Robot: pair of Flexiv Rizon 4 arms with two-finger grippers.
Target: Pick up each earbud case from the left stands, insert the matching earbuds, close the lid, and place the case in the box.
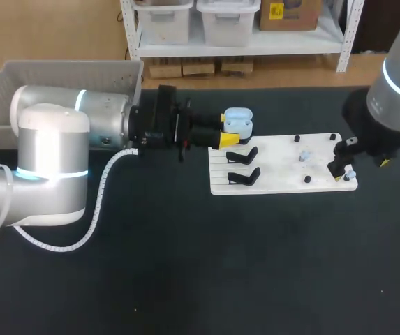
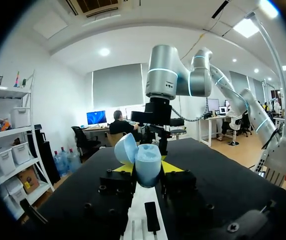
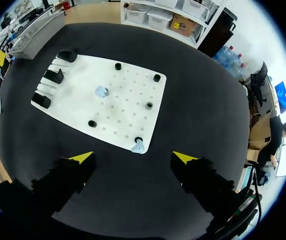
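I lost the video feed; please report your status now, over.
Left fingers shut on earbud case, lid open. Right fingers open over an earbud on the white board. Nothing in the way.

Light blue earbud case (image 1: 239, 121), lid swung open, pinched between the yellow tips of the left gripper (image 1: 229, 130), at the far left corner of the white board (image 1: 276, 183). Three black stands (image 3: 54, 76) sit in a row along the board's left edge. One pale blue earbud (image 3: 101, 91) is mid-board, the other earbud (image 3: 138, 146) at the near right corner. The grey box (image 1: 60, 64) is on the surface far left.
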